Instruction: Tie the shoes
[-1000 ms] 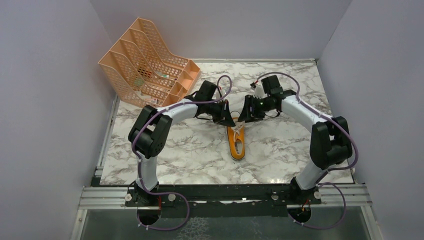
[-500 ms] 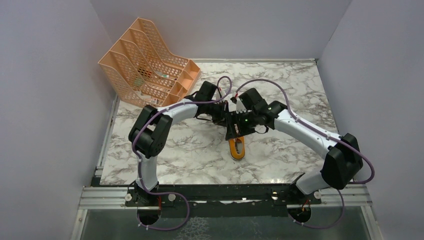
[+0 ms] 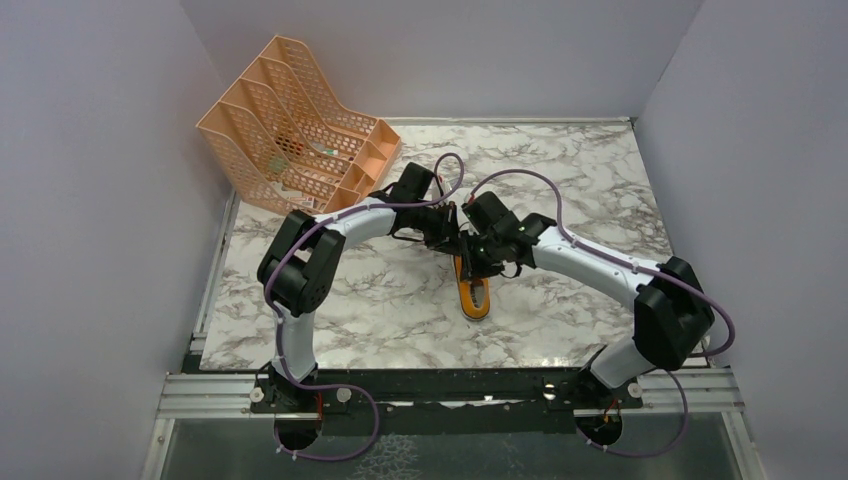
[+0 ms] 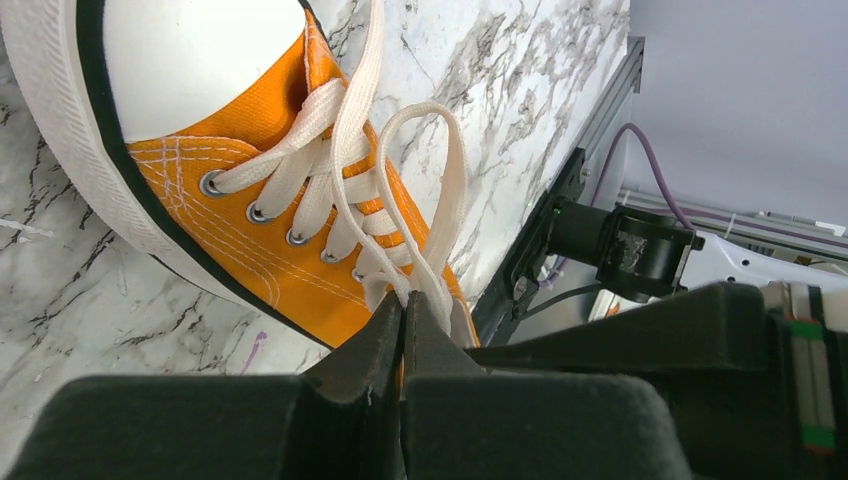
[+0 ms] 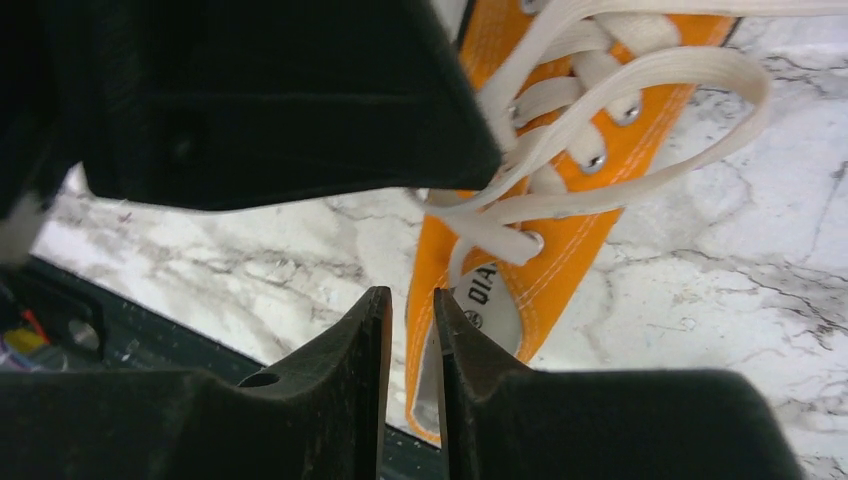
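Note:
The orange sneaker (image 3: 474, 296) lies mid-table, heel toward the arms, white toe cap at the far end. My left gripper (image 3: 455, 245) is at the shoe's lace area. In the left wrist view it (image 4: 405, 300) is shut on the base of a white lace loop (image 4: 455, 170) that stands above the shoe (image 4: 230, 200). My right gripper (image 3: 478, 268) hovers just above the shoe's tongue, next to the left one. In the right wrist view it (image 5: 412, 300) has its jaws a narrow gap apart with nothing between them, above the shoe's opening (image 5: 560, 250). The left gripper's finger (image 5: 400, 120) fills the upper left.
An orange mesh file rack (image 3: 290, 120) stands at the back left of the marble table (image 3: 580, 170). Grey walls close in the sides and back. A metal rail (image 3: 450, 385) runs along the near edge.
My right arm has moved toward the near edge, just over the shoe, close beside the left gripper. The left gripper has stayed put, holding the lace.

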Robot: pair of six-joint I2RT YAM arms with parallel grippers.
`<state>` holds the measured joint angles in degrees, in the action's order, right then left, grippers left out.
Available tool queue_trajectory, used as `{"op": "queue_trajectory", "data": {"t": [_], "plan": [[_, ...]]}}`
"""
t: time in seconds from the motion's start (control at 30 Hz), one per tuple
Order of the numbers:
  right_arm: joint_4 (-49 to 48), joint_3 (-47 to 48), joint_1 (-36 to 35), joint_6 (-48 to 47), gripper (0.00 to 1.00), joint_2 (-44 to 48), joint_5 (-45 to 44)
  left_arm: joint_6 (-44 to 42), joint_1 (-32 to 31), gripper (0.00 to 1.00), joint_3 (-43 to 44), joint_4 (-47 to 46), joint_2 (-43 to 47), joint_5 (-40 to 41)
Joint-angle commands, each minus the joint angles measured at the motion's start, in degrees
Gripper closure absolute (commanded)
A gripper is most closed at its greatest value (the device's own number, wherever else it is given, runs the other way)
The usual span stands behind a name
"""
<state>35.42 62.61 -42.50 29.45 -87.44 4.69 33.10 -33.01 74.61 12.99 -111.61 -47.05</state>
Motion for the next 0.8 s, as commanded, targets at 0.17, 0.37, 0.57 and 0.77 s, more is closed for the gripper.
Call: {"op": "queue_trajectory", "data": {"t": [0.17,0.37,0.57,0.77], "plan": [[-1.1,-0.1,-0.4,1.2,0.74,-2.2,-7.5,-1.1,0.0,1.0,1.6,0.6,0.3,-0.7],[-3.0,-0.4,-0.4,1.0,0.75,-4.2,-6.7,-0.9,0.0,1.0,1.7,0.6,0.2,-0.7],[-3.3,-0.5,-0.5,0.9,0.82,-4.4,-8.0,-0.7,0.0,1.0,1.6,0.6,0.4,-0.6],[10.4,5.2,-0.4,-1.7,0.99,-1.4,0.2,-0.8,0.0,1.0,1.1,0.7,0.9,-0.2]]}}
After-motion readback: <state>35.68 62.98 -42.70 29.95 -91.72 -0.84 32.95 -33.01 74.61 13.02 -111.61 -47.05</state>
